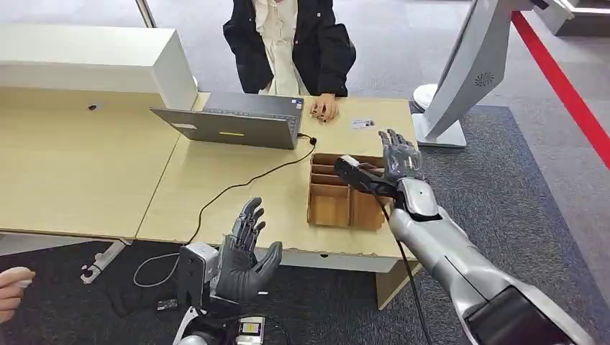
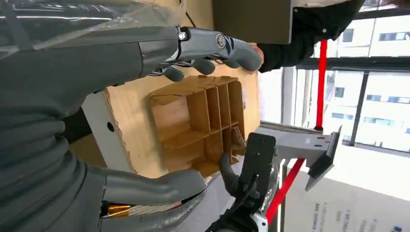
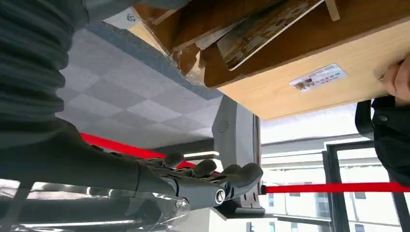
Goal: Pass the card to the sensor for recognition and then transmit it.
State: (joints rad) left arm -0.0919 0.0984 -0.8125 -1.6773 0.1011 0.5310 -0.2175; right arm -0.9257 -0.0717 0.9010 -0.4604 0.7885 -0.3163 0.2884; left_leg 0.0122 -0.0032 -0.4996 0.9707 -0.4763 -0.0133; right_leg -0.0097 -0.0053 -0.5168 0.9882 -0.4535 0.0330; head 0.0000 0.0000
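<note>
Left hand (image 1: 244, 251) nearest the lens at 6 o'clock, palm facing inward, fingers spread, holding nothing. Right hand (image 1: 399, 159) raised over the wooden divider box (image 1: 338, 205), fingers splayed, released too. Card (image 1: 362, 123) lies flat on the desk (image 1: 86, 165) at 12 o'clock from the box, small, white, printed, dark patch at one end; a person's hand (image 1: 324, 108) just beside it. Right wrist view catches print lines on the card (image 3: 317, 77); left wrist view shows the box compartments (image 2: 203, 125).

The print on the card (image 1: 363, 123) is too small to read. The person (image 1: 291, 43) is cut off at the top edge of the head view, and the laptop (image 1: 234, 128) hides its own screen
</note>
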